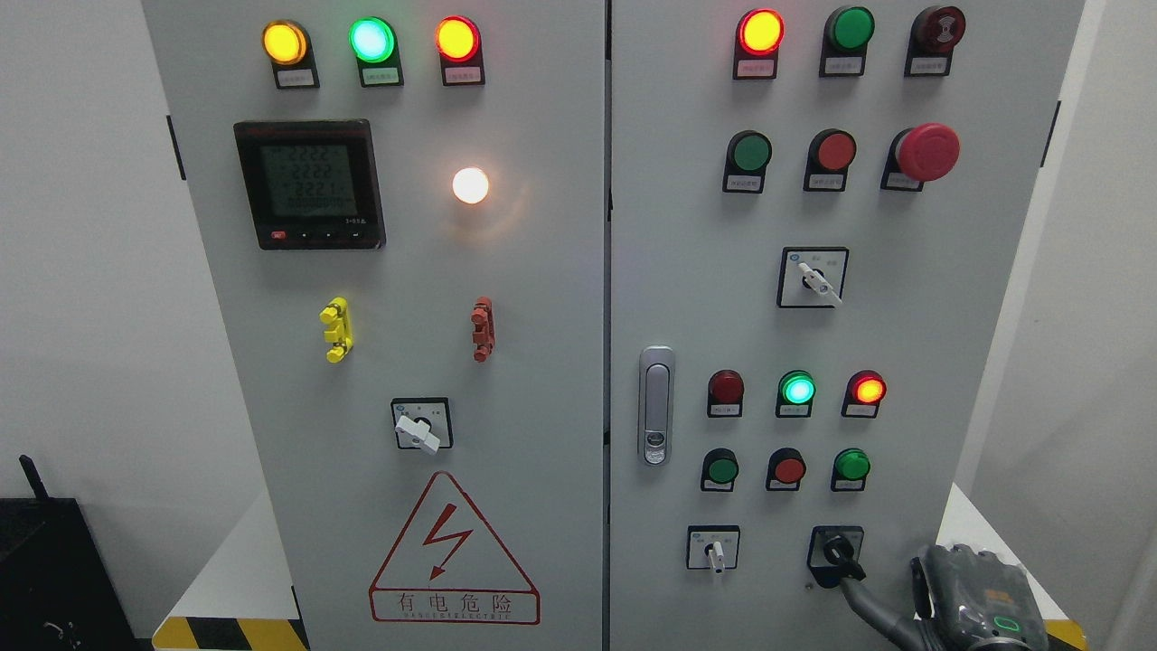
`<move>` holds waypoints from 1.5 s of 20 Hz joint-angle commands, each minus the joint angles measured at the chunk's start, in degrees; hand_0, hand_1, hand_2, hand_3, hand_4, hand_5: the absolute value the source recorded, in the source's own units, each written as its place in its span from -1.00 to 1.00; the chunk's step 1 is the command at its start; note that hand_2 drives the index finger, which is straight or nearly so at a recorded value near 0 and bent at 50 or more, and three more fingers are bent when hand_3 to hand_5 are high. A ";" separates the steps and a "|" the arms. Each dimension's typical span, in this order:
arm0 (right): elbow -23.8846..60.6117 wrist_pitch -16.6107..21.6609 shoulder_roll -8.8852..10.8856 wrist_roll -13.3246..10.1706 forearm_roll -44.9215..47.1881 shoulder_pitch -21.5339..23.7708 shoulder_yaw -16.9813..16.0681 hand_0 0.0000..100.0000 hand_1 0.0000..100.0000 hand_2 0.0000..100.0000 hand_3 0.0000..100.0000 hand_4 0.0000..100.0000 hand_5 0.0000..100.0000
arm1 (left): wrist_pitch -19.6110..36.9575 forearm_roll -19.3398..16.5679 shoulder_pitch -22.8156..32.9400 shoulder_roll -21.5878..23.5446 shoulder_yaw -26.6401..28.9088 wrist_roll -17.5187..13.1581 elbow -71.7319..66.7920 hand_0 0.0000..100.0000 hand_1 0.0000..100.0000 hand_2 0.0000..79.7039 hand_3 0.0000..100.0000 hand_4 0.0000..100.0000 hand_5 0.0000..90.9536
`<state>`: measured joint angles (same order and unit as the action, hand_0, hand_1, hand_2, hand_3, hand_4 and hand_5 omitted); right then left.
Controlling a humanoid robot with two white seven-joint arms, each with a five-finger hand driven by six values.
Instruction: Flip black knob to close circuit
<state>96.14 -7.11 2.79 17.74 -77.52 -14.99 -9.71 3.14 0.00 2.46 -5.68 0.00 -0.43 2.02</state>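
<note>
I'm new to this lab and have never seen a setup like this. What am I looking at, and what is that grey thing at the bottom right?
This single picture comes from a camera on a humanoid robot's head, facing a grey electrical cabinet with two doors. The doors carry indicator lamps, push buttons, a digital meter, a red emergency stop button and several rotary switches. The grey thing is the right robot hand, coming in from the lower right. One finger reaches up to the black knob at the bottom of the right door, touching or nearly touching it. It holds nothing. The left robot hand is out of view.

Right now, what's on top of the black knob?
A finger of the right hand reaches up and touches the black knob, covering its lower end. The plate behind it shows only partly.
</note>
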 commanded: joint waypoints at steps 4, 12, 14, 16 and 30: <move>2.12 -1.06 -3.56 -2.36 0.00 3.20 2.32 -1.00 -1.00 0.82 1.00 0.59 0.61 | 0.03 0.44 0.00 0.06 0.62 -0.01 0.00 -1.00 -1.00 -1.00 -0.90 -0.95 -1.00; 2.12 -4.23 -3.84 -5.52 0.00 3.56 8.03 -1.00 -1.00 0.81 1.00 0.59 0.62 | 0.03 0.44 0.00 -0.03 0.62 -0.01 -0.08 -1.00 -1.00 -1.00 -0.90 -0.95 -1.00; 2.12 -4.23 -3.93 -6.23 0.17 3.65 8.13 -1.00 -1.00 0.81 1.00 0.59 0.62 | 0.03 0.44 0.00 -0.03 0.62 -0.01 0.00 -1.00 -1.00 -1.00 -0.90 -0.95 -1.00; 2.82 -4.23 -4.98 -6.66 0.26 4.35 7.86 -1.00 -1.00 0.81 1.00 0.59 0.62 | 0.03 0.44 0.00 -0.03 0.62 -0.01 0.00 -1.00 -1.00 -1.00 -0.90 -0.95 -1.00; 19.87 9.46 -9.38 -9.04 60.08 26.75 -0.13 -1.00 -0.99 -0.66 -0.39 -0.49 -0.82 | 0.03 0.44 0.00 -0.03 0.62 -0.01 0.00 -1.00 -1.00 -1.00 -0.90 -0.95 -1.00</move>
<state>107.53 -2.62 -3.12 8.06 -42.92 4.03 -5.31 3.08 0.00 2.46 -5.68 0.00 -0.43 1.92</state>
